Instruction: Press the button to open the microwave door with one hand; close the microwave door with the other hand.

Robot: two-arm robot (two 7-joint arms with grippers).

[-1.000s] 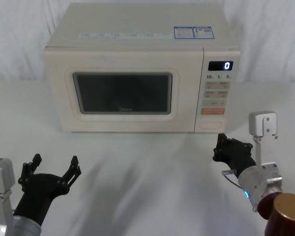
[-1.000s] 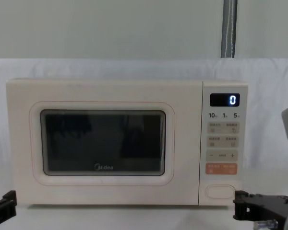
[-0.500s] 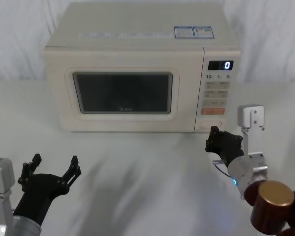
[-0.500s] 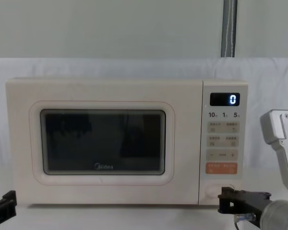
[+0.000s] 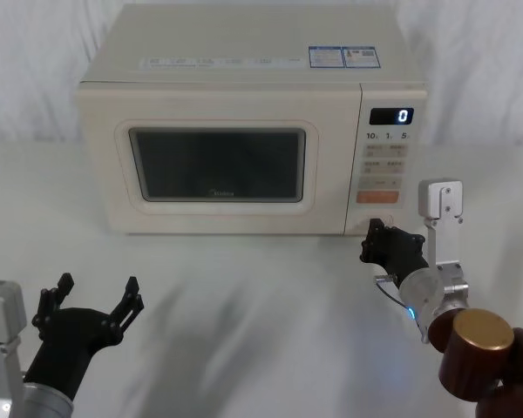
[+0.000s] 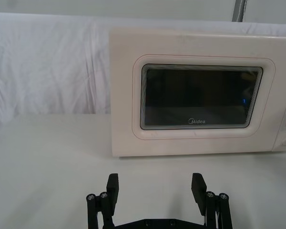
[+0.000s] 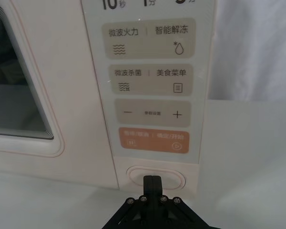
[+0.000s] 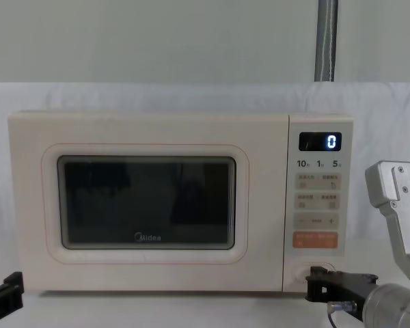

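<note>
The cream microwave stands at the back of the table with its door (image 5: pixel 218 165) (image 8: pixel 147 201) (image 6: pixel 200 98) flush and closed. Its oval door button (image 7: pixel 174 177) (image 8: pixel 300 272) sits at the bottom of the control panel (image 5: pixel 385 165). My right gripper (image 5: pixel 371 237) (image 7: pixel 152 180) (image 8: pixel 312 282) is shut, its joined fingertips right at the middle of that button. Whether they press it in cannot be made out. My left gripper (image 5: pixel 91 300) (image 6: pixel 155 183) hovers low at the near left with its fingers spread wide, well short of the door.
A white cloth covers the table (image 5: pixel 244 296) and hangs as a backdrop. The display (image 8: pixel 320 141) reads 0, and an orange key (image 7: pixel 153 140) lies just above the door button. A grey pole (image 8: pixel 325 41) rises behind the microwave at the right.
My right gripper has moved forward and to the left, from beside the control panel up to its bottom button. The left arm and the door have not moved.
</note>
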